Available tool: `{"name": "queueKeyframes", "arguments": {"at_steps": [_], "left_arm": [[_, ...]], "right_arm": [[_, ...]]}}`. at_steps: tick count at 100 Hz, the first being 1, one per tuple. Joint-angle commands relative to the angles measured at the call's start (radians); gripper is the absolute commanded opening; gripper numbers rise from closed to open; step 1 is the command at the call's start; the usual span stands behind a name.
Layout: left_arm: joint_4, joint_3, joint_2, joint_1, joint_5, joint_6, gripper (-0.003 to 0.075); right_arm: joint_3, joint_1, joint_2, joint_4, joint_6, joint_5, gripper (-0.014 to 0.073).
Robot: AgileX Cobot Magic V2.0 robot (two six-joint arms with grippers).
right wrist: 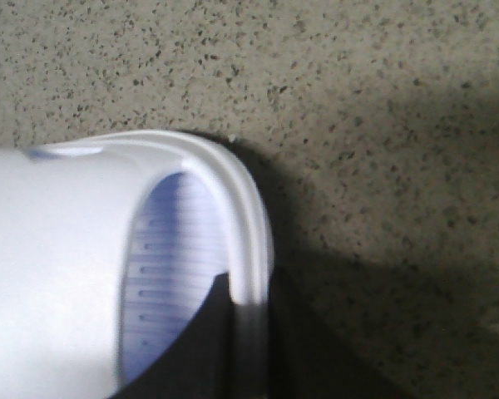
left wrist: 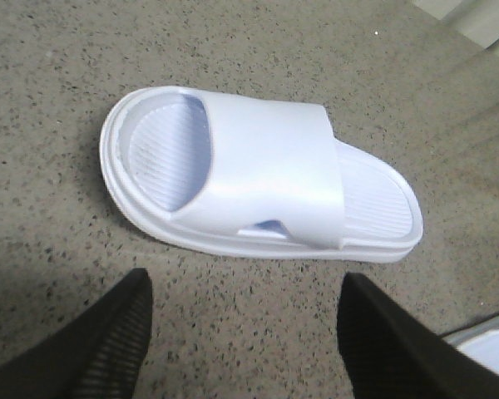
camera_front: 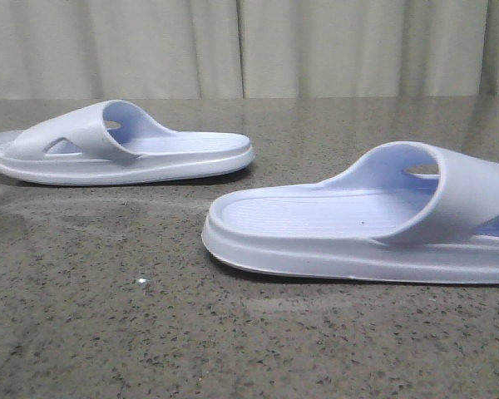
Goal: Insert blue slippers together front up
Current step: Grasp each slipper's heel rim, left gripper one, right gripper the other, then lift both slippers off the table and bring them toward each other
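Two pale lavender-blue slippers lie flat on the speckled table, soles down. The left slipper [camera_front: 125,150] lies at the far left; in the left wrist view [left wrist: 266,174] it lies just beyond my left gripper [left wrist: 245,332]. That gripper is open and empty, its black fingers [left wrist: 108,341] wide apart over bare table. The right slipper [camera_front: 358,216] lies nearer, at the right. My right gripper [right wrist: 249,332] is shut on the toe-end rim of this slipper [right wrist: 66,266], one finger [right wrist: 216,307] on the ribbed footbed, the other outside the rim. Neither gripper shows in the front view.
The grey-brown speckled table [camera_front: 150,332] runs back to a pale curtain [camera_front: 233,46]. A corner of the right slipper [left wrist: 486,341] shows beside my left gripper's finger. A small white speck [camera_front: 141,283] lies on the table in front.
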Motion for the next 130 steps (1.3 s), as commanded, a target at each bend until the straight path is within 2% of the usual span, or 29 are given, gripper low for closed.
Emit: {"name": "queueKeyframes", "arguments": {"at_steps": [1, 19, 61, 82, 98, 111, 130], "left_arm": [[-0.158, -0.052, 0.08, 0.025, 0.006, 0.079, 0.0424], [-0.332, -0.094, 0.249, 0.1, 0.115, 0.233, 0.0422], [-0.351, -0.235, 0.488, 0.106, 0.181, 0.291, 0.0407], [-0.35, -0.241, 0.528, 0.106, 0.213, 0.31, 0.0296], [-0.352, -0.241, 0.545, 0.091, 0.234, 0.326, 0.0164], [-0.352, -0.241, 0.543, 0.092, 0.255, 0.328, 0.0015], [-0.352, -0.241, 0.51, 0.107, 0.259, 0.332, 0.0015]], "right_arm": [[-0.034, -0.001, -0.003, 0.007, -0.031, -0.046, -0.0104], [-0.034, -0.001, -0.003, 0.007, -0.033, -0.048, -0.0104], [-0.034, -0.001, -0.003, 0.007, -0.039, -0.056, -0.0104], [-0.034, -0.001, -0.003, 0.007, -0.039, -0.058, -0.0104], [-0.034, -0.001, -0.003, 0.007, -0.039, -0.06, -0.0104], [-0.034, -0.001, -0.003, 0.007, -0.039, -0.062, -0.0104], [-0.037, -0.001, -0.003, 0.01, -0.039, -0.097, -0.0104]]}}
